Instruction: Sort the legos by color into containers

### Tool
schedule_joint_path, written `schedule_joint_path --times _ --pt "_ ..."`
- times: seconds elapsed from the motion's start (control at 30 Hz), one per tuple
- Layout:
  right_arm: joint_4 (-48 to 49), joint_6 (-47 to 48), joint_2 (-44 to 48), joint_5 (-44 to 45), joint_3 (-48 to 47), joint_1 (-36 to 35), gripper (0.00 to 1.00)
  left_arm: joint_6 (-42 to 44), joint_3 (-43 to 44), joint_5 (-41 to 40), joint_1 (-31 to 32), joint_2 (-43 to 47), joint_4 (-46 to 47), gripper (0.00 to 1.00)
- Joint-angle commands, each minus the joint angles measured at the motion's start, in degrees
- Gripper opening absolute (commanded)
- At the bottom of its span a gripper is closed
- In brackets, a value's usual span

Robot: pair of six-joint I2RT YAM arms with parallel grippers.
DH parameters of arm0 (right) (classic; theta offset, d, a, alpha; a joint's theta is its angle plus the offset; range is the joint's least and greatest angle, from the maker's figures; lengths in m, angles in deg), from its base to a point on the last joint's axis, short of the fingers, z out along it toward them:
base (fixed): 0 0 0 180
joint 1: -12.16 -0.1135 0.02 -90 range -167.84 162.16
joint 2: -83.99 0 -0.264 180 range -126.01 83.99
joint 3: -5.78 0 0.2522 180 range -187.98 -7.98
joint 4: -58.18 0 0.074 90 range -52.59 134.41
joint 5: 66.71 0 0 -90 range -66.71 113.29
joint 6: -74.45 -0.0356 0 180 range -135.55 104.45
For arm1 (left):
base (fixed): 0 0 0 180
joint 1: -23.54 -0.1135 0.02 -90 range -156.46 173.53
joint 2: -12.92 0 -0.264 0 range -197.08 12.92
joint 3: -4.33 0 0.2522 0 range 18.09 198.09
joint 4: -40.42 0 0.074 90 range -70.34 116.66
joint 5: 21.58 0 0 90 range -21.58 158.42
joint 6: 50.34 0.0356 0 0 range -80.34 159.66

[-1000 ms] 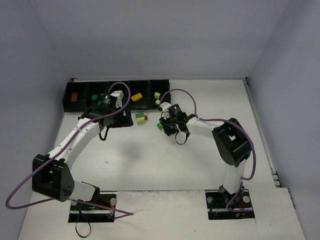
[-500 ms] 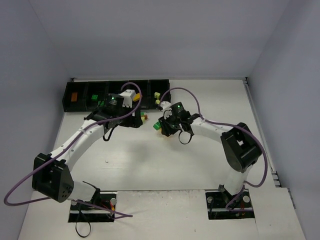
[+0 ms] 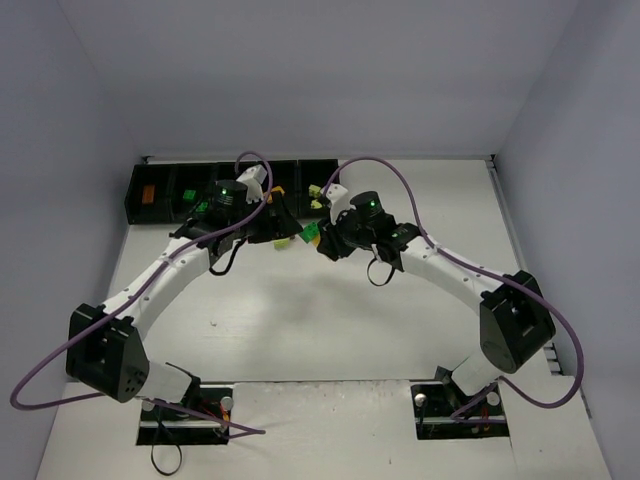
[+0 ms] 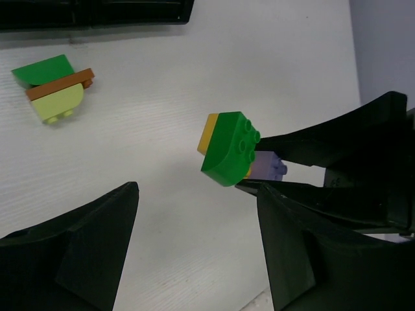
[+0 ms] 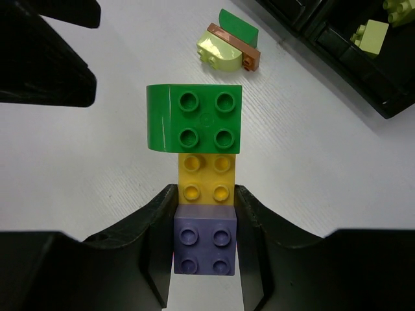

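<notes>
My right gripper [image 5: 204,223] is shut on a stack of three legos: its jaws clamp the lilac brick [image 5: 204,246], with a yellow brick [image 5: 206,181] and a dark green one [image 5: 196,120] sticking out in front. The stack [image 4: 230,149] hangs above the table, just ahead of my open left gripper [image 4: 194,240], which holds nothing. A second small stack [image 4: 55,87] of green, brown and lime lies on the table near the containers [image 3: 160,195]. From above, the two grippers [image 3: 275,225] [image 3: 322,240] nearly meet in front of the bins.
An orange brick [image 3: 147,193] lies in the leftmost bin. Lime bricks [image 5: 369,34] lie in the rightmost bin [image 5: 363,71]. My left gripper's finger [image 5: 45,65] fills the upper left of the right wrist view. Grey walls close in the white table.
The right gripper has lifted the stack. The left gripper has swung right, close to the stack.
</notes>
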Motion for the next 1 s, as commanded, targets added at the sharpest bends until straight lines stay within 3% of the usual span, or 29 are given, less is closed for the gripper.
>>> schedule_joint_path --times 0.0,0.53,0.97 --pt "3.38 0.64 3.2 -1.05 -0.67 -0.55 0.0 -11.35 -0.89 2.94 0.09 0.75 10.79 0.67" --pt "4.78 -0.06 4.0 -1.13 -1.02 -0.64 0.0 -20.51 -2.04 2.23 2.2 -3.64 17.39 0.66" --pt "5.49 -0.59 3.73 -1.4 -0.76 -0.64 0.0 -22.62 -3.53 2.14 3.26 -5.22 20.74 0.53"
